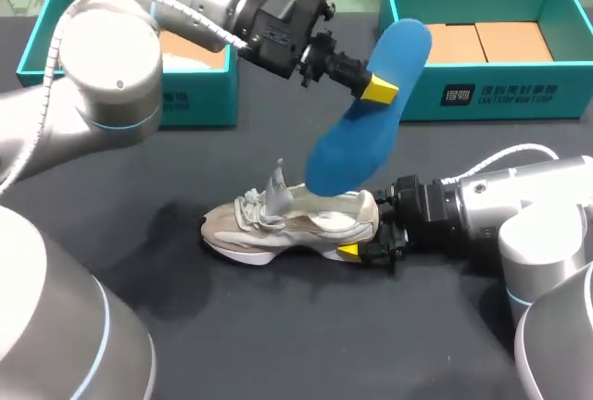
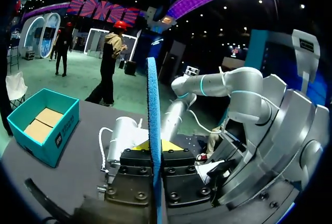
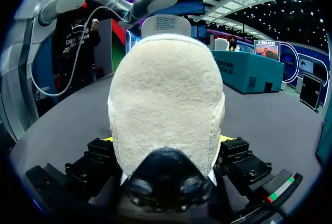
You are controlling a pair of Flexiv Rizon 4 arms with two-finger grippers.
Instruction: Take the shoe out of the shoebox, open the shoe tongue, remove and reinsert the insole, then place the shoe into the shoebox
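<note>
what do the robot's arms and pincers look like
Both the left arm and right arm are rounded silver-grey metal links with thin light-blue rings at the joints and a white cable running alongside. The left pincer and right pincer are blocky black bolted units with bright yellow fingertips.

One pale beige mesh sneaker (image 1: 292, 224) lies on one black table (image 1: 278, 344). One blue foam insole (image 1: 371, 113) hangs above the sneaker. Two open teal cardboard boxes stand behind the sneaker: the left box (image 1: 199, 104) past its toe, the right box (image 1: 482, 94) past its heel. Two silver robot arms flank it: the left arm (image 1: 111, 57) toe-side, the right arm (image 1: 542, 201) heel-side.
</note>
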